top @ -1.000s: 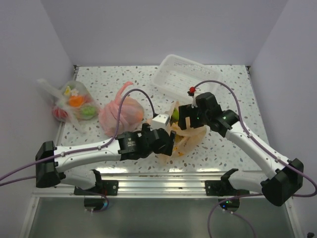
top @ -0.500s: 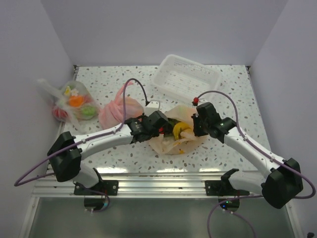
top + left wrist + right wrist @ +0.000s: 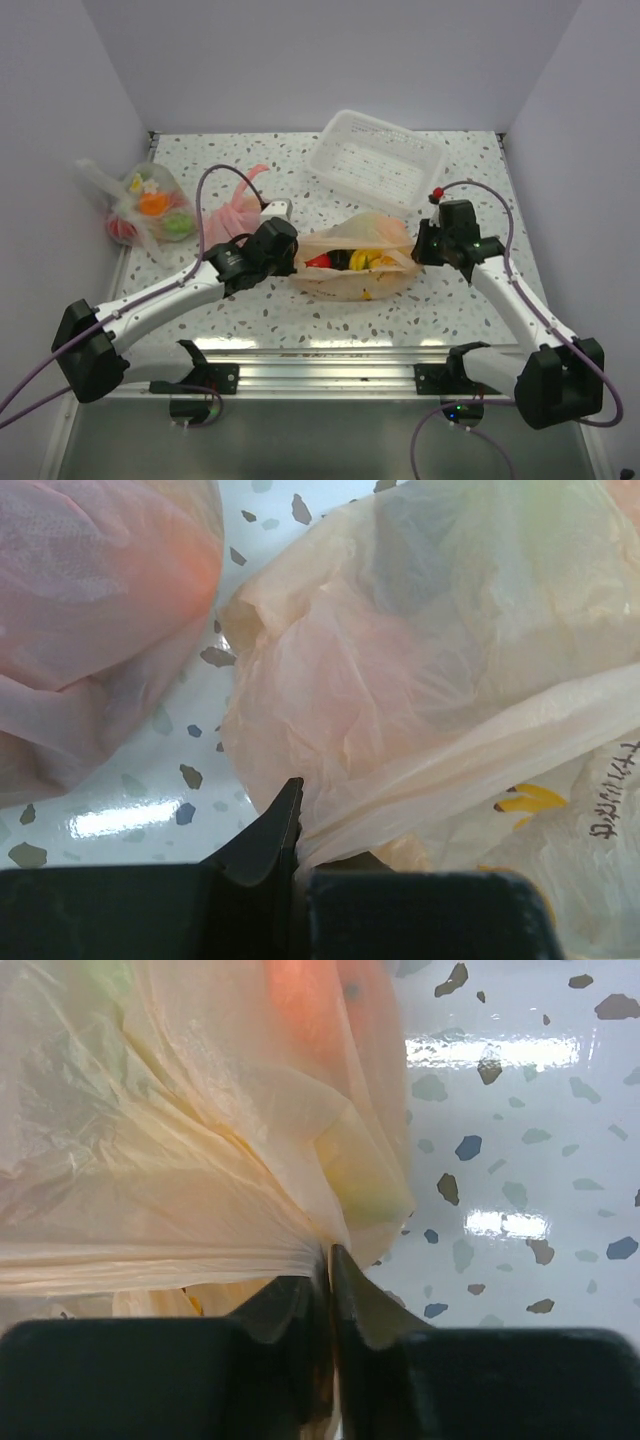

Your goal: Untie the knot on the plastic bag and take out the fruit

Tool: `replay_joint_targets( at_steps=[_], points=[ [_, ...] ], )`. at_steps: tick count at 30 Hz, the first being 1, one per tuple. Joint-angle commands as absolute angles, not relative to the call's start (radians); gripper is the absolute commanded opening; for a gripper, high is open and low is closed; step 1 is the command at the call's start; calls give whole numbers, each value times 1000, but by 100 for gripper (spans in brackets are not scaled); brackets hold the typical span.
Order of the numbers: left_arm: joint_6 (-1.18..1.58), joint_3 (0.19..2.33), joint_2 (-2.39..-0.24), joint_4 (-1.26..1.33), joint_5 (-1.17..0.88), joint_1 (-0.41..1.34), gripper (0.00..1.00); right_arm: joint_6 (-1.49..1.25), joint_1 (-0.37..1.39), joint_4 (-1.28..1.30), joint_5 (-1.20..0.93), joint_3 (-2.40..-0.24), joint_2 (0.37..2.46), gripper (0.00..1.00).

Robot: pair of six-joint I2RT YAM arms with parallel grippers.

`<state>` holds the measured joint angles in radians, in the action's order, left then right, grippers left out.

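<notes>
The plastic bag (image 3: 350, 284), thin peach film with yellow print, lies mid-table, stretched sideways between both arms. My left gripper (image 3: 293, 252) is shut on the film at the bag's left end, where the left wrist view shows the plastic bag (image 3: 400, 660) bunched into the jaws of the left gripper (image 3: 298, 825). My right gripper (image 3: 418, 248) is shut on the right end, where the right wrist view shows the plastic bag (image 3: 150, 1160) pleated into the right gripper (image 3: 328, 1260). The bag's mouth gapes upward, showing fruit: a yellow banana (image 3: 364, 260), a red piece (image 3: 318, 261) and something dark between them. The knot is out of view.
A pink bag (image 3: 232, 214) lies just left of the left gripper, and it fills the upper left of the left wrist view (image 3: 90, 610). A clear flower-print bag (image 3: 150, 210) sits at the far left. A white plastic tray (image 3: 375, 160) stands behind the peach bag.
Both grippers have gone from open to shut on the bag's film. The arms then drew apart, left going left and right going right, stretching the bag and widening its mouth.
</notes>
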<state>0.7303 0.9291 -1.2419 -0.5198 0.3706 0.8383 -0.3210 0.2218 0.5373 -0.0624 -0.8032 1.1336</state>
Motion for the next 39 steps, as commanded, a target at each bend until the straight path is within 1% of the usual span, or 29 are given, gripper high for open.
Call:
replay_joint_targets(
  at_steps=[1, 3, 4, 5, 6, 8, 12, 16, 18, 19, 22, 23, 27, 32, 34, 39],
  points=[
    [698, 933, -1172, -597, 316, 802, 0, -227, 182, 592, -21, -871, 1075, 26],
    [713, 954, -1163, -592, 258, 813, 0, -207, 212, 623, -31, -926, 1057, 40],
    [722, 963, -1164, -594, 249, 821, 0, -193, 254, 658, -19, -948, 1042, 46],
    [730, 974, -1170, -595, 245, 837, 0, -190, 282, 673, 0, -991, 1034, 54],
    [736, 997, -1172, -610, 247, 845, 0, -190, 345, 690, 33, -1015, 1023, 57],
    [747, 1017, -1183, -620, 248, 864, 0, -195, 399, 722, 63, -1081, 1008, 63],
    [758, 1045, -1195, -621, 258, 879, 0, -229, 503, 742, 89, -1169, 997, 71],
    [768, 1049, -1201, -623, 261, 888, 0, -255, 618, 724, 117, -1206, 999, 70],
    [773, 1049, -1203, -623, 271, 893, 0, -277, 684, 707, 94, -1203, 1015, 64],
    [779, 1049, -1201, -623, 276, 893, 0, -287, 705, 680, 86, -1194, 1022, 63],
    [790, 1043, -1204, -612, 287, 902, 0, -331, 780, 596, 86, -1119, 1049, 61],
    [792, 1042, -1203, -604, 290, 907, 0, -348, 796, 569, 100, -1056, 1055, 61],
    [810, 1022, -1200, -589, 327, 911, 0, -417, 848, 474, 77, -890, 1077, 61],
    [862, 950, -1187, -494, 357, 911, 0, -452, 985, 506, 0, -750, 1118, 62],
    [886, 901, -1189, -453, 356, 911, 0, -463, 1053, 538, -15, -727, 1134, 62],
    [908, 810, -1226, -333, 302, 911, 2, -430, 1120, 583, -20, -719, 1174, 66]
  ],
)
